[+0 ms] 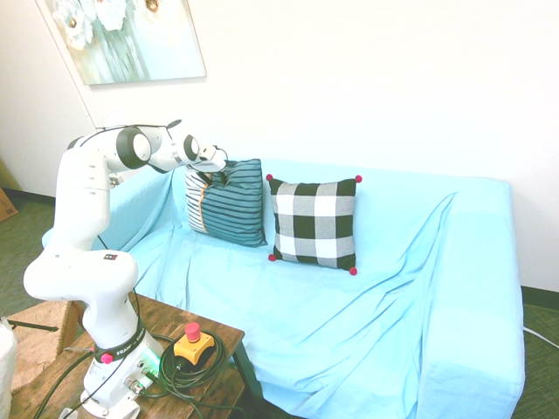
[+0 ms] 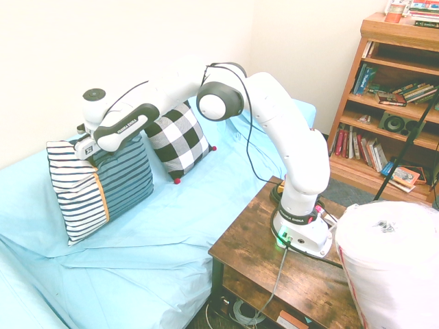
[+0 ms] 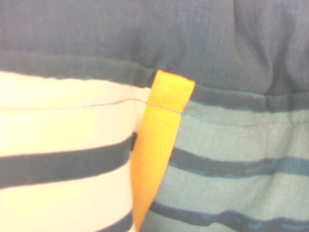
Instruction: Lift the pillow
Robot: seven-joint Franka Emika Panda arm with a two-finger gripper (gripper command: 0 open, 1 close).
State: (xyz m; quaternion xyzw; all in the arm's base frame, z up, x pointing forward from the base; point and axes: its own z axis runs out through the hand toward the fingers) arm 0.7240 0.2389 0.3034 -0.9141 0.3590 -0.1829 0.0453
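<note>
Robot arm at a sofa, seen from two sides and from the wrist. The white arm (image 1: 83,205) rises from its base on the brown wooden table (image 2: 274,236), bends at a high elbow and reaches out over the light blue covered sofa (image 1: 332,336). In the second exterior view the forearm slopes gently down to the wrist, whose rounded, dark-capped housing stands nearly upright; the gripper (image 2: 88,151) lies below it, at the upper edge of the teal pillow (image 2: 127,181). Whether the jaws are wide or narrow cannot be told, since the hand and the cloth conceal their tips; dark fabric is gathered directly at the hand. The pillow stands on edge, its lower part at the seat and its upper part near the backrest, with the striped face toward the room. A white band with dark stripes runs along one side, divided from the teal portion by a yellow-orange strip (image 3: 157,140). The black-and-white checked pillow (image 1: 314,223), red pom-poms at its corners, sits upright just beside it, apart from the gripper. The wrist view, at close range, shows the strip between pale and teal striped cloth, both bordered by a plain dark area of fabric.
</note>
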